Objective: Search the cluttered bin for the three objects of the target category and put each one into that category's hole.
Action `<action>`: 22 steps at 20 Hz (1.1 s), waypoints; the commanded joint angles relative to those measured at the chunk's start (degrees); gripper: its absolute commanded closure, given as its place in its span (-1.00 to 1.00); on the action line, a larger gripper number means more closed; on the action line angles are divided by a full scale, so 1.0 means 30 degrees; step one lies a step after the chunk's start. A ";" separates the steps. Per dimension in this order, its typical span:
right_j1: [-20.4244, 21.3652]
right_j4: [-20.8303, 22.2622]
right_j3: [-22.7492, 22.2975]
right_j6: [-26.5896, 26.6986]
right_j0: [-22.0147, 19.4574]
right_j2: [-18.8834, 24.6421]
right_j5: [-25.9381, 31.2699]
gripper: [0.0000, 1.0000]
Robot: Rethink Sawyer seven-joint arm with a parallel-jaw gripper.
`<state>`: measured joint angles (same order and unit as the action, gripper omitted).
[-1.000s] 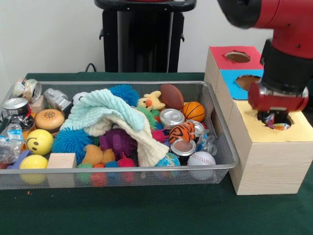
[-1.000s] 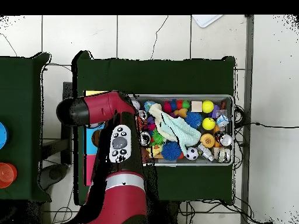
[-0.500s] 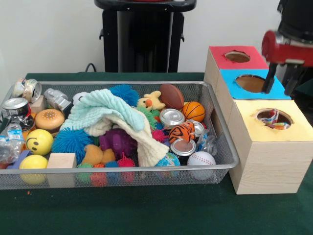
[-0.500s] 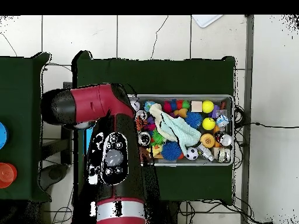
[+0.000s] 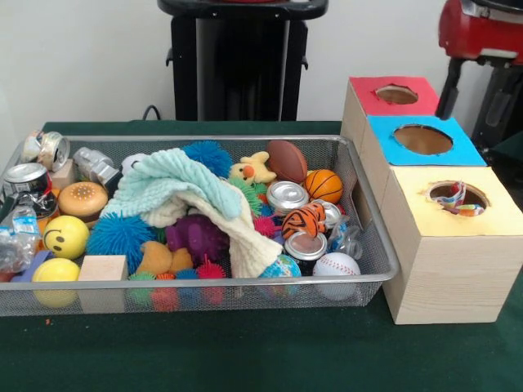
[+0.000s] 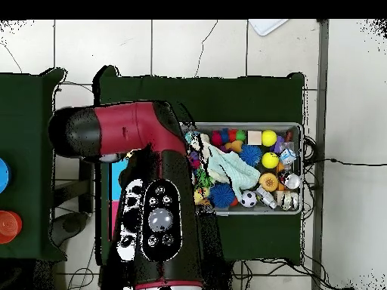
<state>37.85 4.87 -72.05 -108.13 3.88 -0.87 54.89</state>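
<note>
Hand: up at the top right of the front view, the hand [image 5: 478, 90] hangs above the boxes, 2 dark fingers [image 5: 448, 86] spread apart, nothing between them.
Bin: the mesh bin [image 5: 372, 237] sits on the green counter [image 5: 245, 351], crammed with balls, cans and a pale knitted cloth [image 5: 184, 196].
Boxes: red box [image 5: 394, 94], blue box [image 5: 421, 139], yellow box [image 5: 466, 200] in a row beside the bin; something colourful shows inside the yellow box's hole.
Overhead: the arm [image 6: 143, 189] covers the boxes and the bin's near end; the hand is hidden there.
</note>
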 commanded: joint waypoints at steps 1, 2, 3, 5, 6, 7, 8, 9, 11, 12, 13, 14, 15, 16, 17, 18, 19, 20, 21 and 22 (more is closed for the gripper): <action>0.0084 0.0102 -0.2526 0.2625 -0.2944 0.1769 -0.0333 -1.00; 0.0091 0.0130 -0.2868 0.3236 -0.3525 0.2083 -0.0847 -1.00; 0.0065 0.0391 -0.2964 0.3619 -0.3938 0.2238 -0.1130 -1.00; 0.0028 0.0855 -0.3085 0.4272 -0.4714 0.2570 -0.1552 -1.00; 0.0016 0.1057 -0.3111 0.4540 -0.5077 0.2746 -0.1691 -1.00; 0.0032 0.1264 -0.3077 0.4727 -0.5347 0.2843 -0.1623 -1.00; 0.0063 0.1384 -0.3057 0.4842 -0.5593 0.2999 -0.1655 -1.00; 0.0054 0.1517 -0.2989 0.5067 -0.5838 0.3164 -0.1365 -1.00; 0.0021 0.1689 -0.2846 0.5056 -0.6234 0.3599 -0.1588 -1.00; 0.0031 0.1950 -0.2779 0.5054 -0.6287 0.3601 -0.1341 -1.00; 0.0095 0.2072 -0.2671 0.5051 -0.6389 0.3701 -0.1183 -1.00; 0.0160 0.2195 -0.2562 0.5048 -0.6490 0.3800 -0.1024 -1.00; 0.0141 0.2243 -0.2484 0.5104 -0.6645 0.4024 -0.0981 -1.00; 0.0063 0.2304 -0.2382 0.5072 -0.6751 0.4178 -0.0990 -1.00; -0.0015 0.2365 -0.2279 0.5040 -0.6858 0.4332 -0.0999 -1.00; -0.0047 0.2564 -0.2186 0.4970 -0.6861 0.4361 -0.0959 -1.00; -0.0096 0.2794 -0.2072 0.4875 -0.6820 0.4390 -0.0835 -1.00; 0.0044 0.2878 -0.2173 0.4639 -0.6766 0.4316 -0.0782 -1.00; 0.0075 0.2967 -0.2059 0.4322 -0.6668 0.4236 -0.0530 -1.00; 0.0224 0.2831 -0.2227 0.4142 -0.6741 0.4404 -0.0739 -1.00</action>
<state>39.03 10.87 -73.87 -108.12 -16.30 4.88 51.72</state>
